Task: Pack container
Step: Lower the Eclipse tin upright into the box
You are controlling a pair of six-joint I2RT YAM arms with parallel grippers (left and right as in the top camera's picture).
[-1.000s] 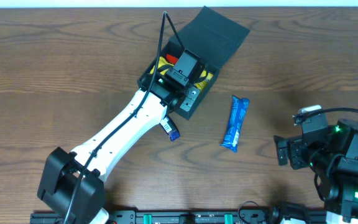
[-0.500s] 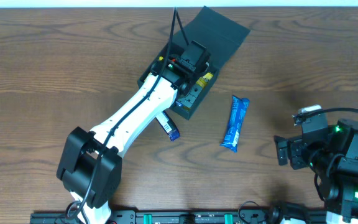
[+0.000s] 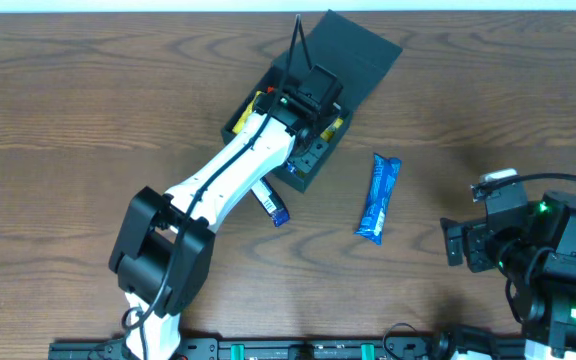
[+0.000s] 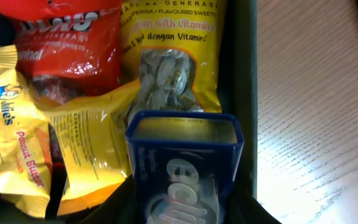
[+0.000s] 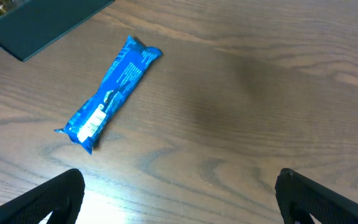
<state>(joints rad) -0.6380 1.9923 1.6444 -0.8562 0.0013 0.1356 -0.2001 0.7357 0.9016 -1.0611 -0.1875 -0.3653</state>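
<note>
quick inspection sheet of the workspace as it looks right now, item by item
surface: brown wood table, no spills seen
job's things: dark green container, lid open; red packet and yellow packet inside
clutter: blue bar and small dark blue packet on the table
claws: left claw over the packets, shut on blue box; right claw open, empty
cables: black cable standing up over the container
surroundings: pale strip beyond far edge
</note>
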